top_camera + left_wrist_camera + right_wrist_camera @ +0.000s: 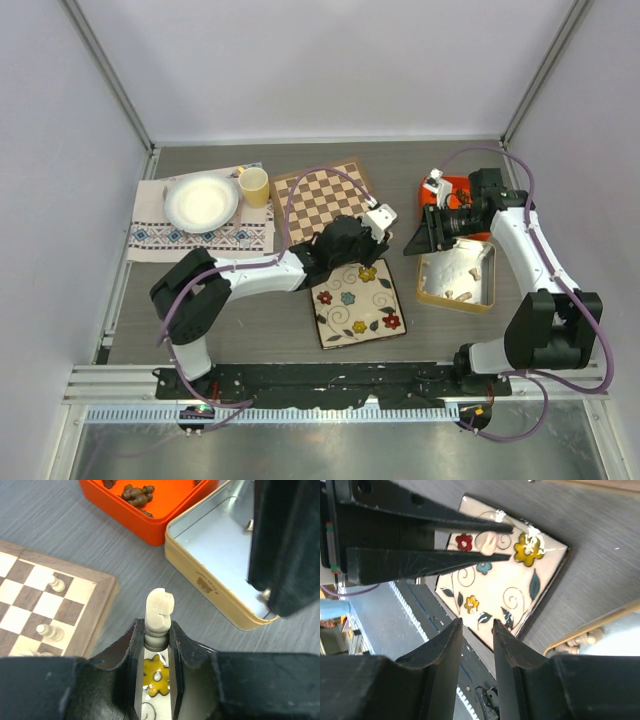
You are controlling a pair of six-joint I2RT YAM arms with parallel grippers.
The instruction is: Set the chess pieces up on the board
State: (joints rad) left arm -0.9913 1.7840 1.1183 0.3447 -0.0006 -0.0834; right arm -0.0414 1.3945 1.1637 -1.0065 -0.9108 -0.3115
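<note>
Handover step, I reckon: your left gripper (pixel 152 630) clamps a cream knight (pixel 160 610), which needs a square on the board (pixel 102 590) left of it (right gripper (pixel 477 630) parted, empty).

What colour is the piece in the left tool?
Pale cream; the piece shows best in left wrist view.

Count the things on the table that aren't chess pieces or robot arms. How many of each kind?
Plates: 2 (white round plate, flowery square plate)
Cup: 1
Chessboard: 1
Boxes: 2 (orange box, metal tin)
Cloth: 1
Total: 7
</note>
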